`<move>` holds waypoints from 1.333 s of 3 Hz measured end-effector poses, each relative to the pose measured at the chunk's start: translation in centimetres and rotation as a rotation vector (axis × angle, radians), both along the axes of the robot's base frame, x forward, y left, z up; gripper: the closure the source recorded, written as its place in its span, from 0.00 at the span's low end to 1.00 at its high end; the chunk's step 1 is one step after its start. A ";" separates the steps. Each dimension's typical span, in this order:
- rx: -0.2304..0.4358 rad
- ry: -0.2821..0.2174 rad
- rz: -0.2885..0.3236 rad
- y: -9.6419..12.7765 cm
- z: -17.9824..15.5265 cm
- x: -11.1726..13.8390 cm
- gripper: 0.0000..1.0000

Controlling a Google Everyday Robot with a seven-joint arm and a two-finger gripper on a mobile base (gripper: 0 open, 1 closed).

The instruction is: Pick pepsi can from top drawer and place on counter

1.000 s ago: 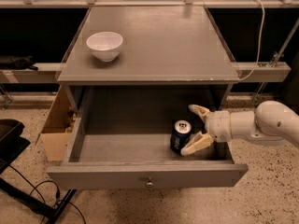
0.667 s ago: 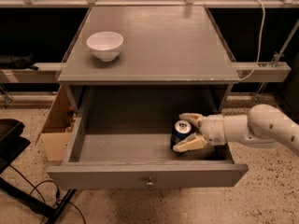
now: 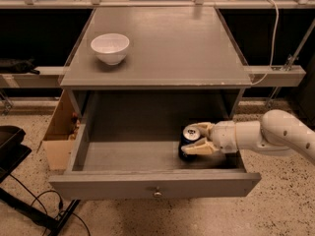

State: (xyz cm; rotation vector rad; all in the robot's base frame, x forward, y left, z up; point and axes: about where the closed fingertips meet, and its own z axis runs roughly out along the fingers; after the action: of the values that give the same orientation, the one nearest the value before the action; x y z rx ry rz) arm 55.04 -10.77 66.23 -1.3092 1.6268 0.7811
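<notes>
The pepsi can (image 3: 189, 140) is dark blue with a silver top and stands upright at the right front of the open top drawer (image 3: 153, 184). My gripper (image 3: 197, 137) reaches in from the right at the end of the white arm (image 3: 275, 134). Its two pale fingers (image 3: 199, 149) press on either side of the can, which still rests on the drawer floor. The grey counter (image 3: 172, 43) lies above the drawer.
A white bowl (image 3: 110, 47) sits on the counter's left part. A cardboard box (image 3: 59, 136) stands left of the cabinet. A black stand and cables (image 3: 19, 181) are on the floor at the left. Rails and a white cable (image 3: 271, 43) are at the right.
My gripper has moved left onto the can and its fingers have closed from a wide spread to both sides of the can. The can has stayed in place.
</notes>
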 end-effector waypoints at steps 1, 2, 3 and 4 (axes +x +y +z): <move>-0.034 0.008 0.010 -0.3 3.8 0.0 0.92; -0.105 0.002 0.038 -0.3 14.5 -0.1 1.00; -0.165 0.009 0.065 0.6 24.6 0.0 1.00; -0.191 0.064 0.060 2.0 30.3 2.0 1.00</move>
State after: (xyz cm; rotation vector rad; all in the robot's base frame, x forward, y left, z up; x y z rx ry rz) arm 57.05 -8.74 96.55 -1.4868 1.7546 0.7236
